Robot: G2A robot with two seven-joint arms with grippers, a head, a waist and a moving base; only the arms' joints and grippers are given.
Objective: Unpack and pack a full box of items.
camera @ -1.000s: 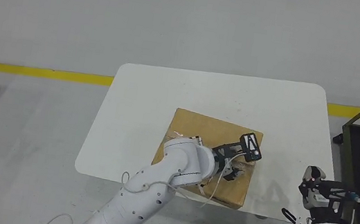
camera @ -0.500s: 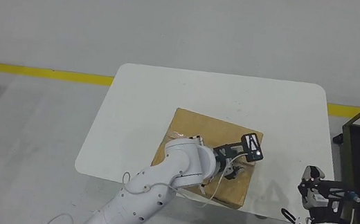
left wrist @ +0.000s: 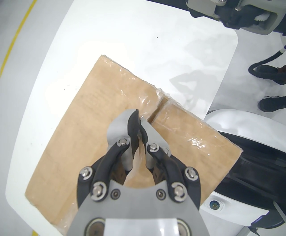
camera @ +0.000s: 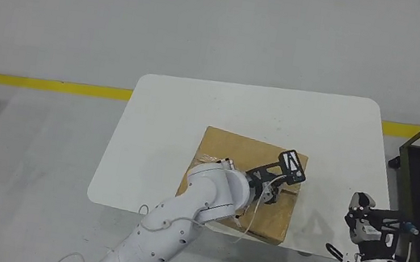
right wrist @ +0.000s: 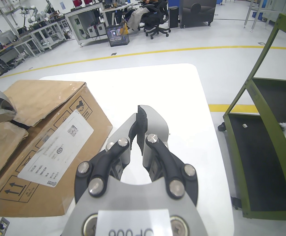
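Cardboard box (camera: 227, 154), rectangular, matte brown, on smooth round-cornered white table (camera: 171, 117).

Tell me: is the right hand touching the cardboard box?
No, the right hand is clear of the cardboard box, white table showing between them.

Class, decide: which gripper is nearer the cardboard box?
Left. The left gripper is over the cardboard box, at its top seam; the right gripper is beside it, apart.
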